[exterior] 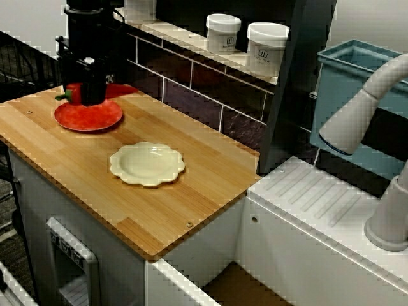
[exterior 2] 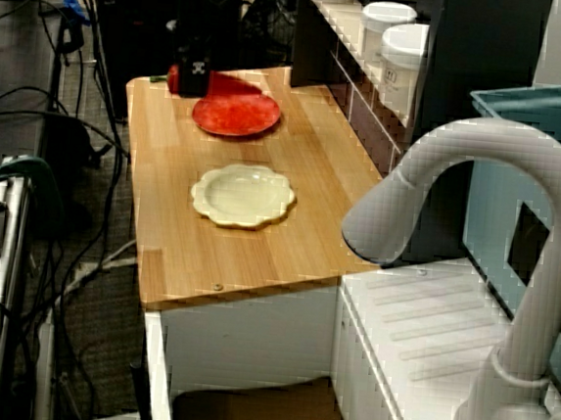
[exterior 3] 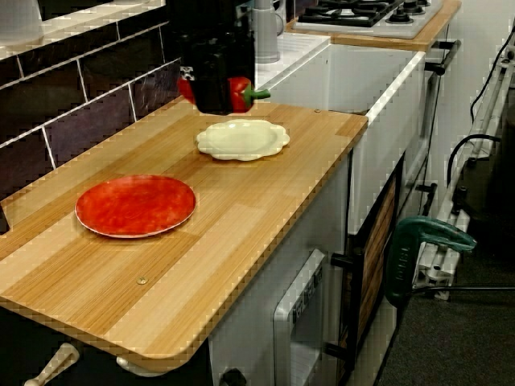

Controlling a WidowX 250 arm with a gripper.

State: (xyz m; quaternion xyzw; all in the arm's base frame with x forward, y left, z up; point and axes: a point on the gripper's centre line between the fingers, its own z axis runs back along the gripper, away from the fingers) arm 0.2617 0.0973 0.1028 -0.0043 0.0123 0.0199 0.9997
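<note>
End effector: the black end effector is closed on a red pepper, which it carries clear of the desk.
Pepper against end effector: the pepper sits between the fingers. Its red body bulges out on one side, and its green stem points away from the end effector, as shown in the view from the desk's end.
Pepper's place: in the view from the front it hangs over the back edge of the red plate. The view past the faucet puts it at that plate's far corner. It hangs roughly a hand's width above the desk.
Red plate: flat on the desk, with nothing on it.
Cream plate: a scalloped cream plate lies nearer the desk's middle, apart from the red plate.
Around: two white jars stand on the tiled ledge behind, and a grey faucet stands beside the desk.
</note>
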